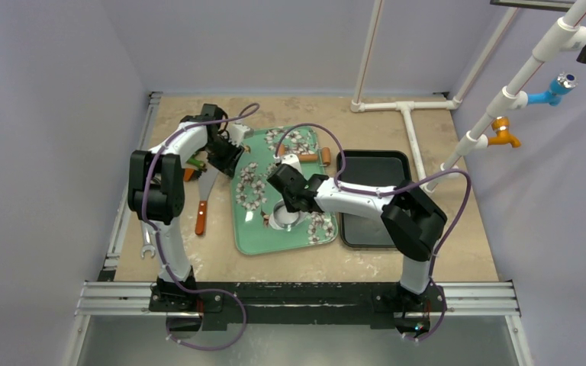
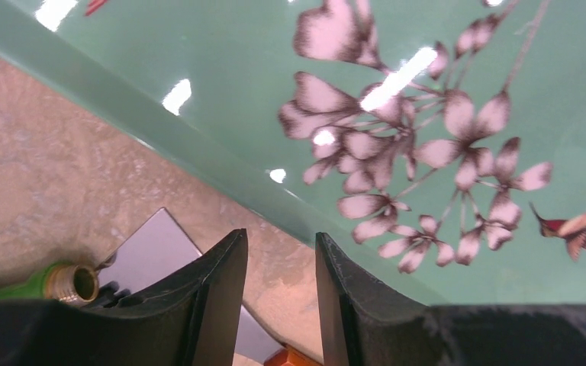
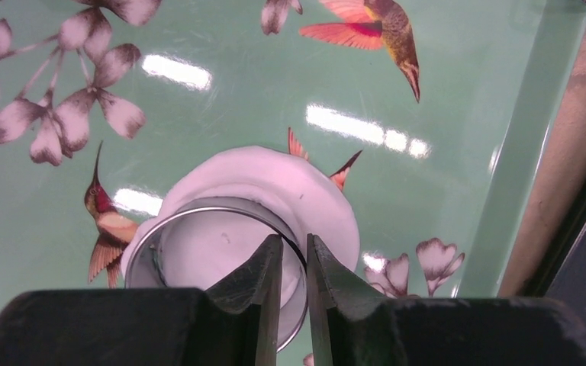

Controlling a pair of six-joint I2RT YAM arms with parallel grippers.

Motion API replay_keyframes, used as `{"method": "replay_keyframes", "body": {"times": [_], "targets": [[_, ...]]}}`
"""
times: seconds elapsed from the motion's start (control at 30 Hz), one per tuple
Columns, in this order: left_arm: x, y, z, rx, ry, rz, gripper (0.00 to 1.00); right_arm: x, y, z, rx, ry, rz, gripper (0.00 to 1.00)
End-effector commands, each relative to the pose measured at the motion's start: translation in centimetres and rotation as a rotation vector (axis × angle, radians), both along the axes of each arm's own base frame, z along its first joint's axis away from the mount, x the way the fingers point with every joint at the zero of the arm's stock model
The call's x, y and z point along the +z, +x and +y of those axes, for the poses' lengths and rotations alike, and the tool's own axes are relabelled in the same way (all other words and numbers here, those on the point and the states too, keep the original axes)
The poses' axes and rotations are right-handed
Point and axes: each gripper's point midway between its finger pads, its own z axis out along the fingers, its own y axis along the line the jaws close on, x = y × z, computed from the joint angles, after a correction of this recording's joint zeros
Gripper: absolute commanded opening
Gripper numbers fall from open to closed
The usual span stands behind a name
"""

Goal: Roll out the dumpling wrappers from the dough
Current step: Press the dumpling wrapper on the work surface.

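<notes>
The dough (image 3: 317,191) lies flattened into a thin white round on the green flowered tray (image 3: 458,114). A round metal ring cutter (image 3: 169,221) stands on it, and dough spreads past the ring on the far side. My right gripper (image 3: 294,248) is shut on the ring's near wall, one finger inside and one outside. From above, ring (image 1: 284,218) and right gripper (image 1: 281,200) sit over the tray's front half. My left gripper (image 2: 281,240) is open and empty, low over the table beside the tray's left rim (image 2: 160,130). Separate dumpling wrappers are out of view.
A rolling pin (image 1: 304,157) with orange handles lies at the tray's far end. A black tray (image 1: 374,200) adjoins on the right. Left of the green tray lie a metal blade (image 2: 152,244) with an orange handle (image 1: 201,218), a green-handled tool (image 2: 69,282) and a wrench (image 1: 147,248).
</notes>
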Motion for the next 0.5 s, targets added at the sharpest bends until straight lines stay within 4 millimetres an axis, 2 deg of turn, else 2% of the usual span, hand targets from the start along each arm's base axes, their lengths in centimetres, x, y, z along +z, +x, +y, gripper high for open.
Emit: {"method": "replay_keyframes", "body": {"times": [0.0, 0.13, 0.23, 0.37, 0.47], "targets": [[4.2, -0.5, -2.5, -0.087, -0.161, -0.065, 0.38, -1.2, -1.7, -1.4, 0.023, -0.079, 0.072, 0.19], [6.9, -1.9, -4.3, -0.153, -0.273, -0.079, 0.39, -0.4, -1.6, -1.1, 0.031, -0.048, 0.059, 0.23], [7.8, -2.7, -5.1, -0.181, -0.328, -0.082, 0.39, 0.5, -1.7, -0.7, 0.045, -0.016, 0.046, 0.28], [8.6, -4.2, -6.4, -0.257, -0.375, -0.087, 0.39, 3.0, -1.4, -0.2, 0.047, 0.05, 0.006, 0.3], [9.0, -6.6, -8.4, -0.361, -0.397, -0.077, 0.39, 5.1, -1.5, -0.4, 0.046, 0.087, -0.026, 0.36]]}}
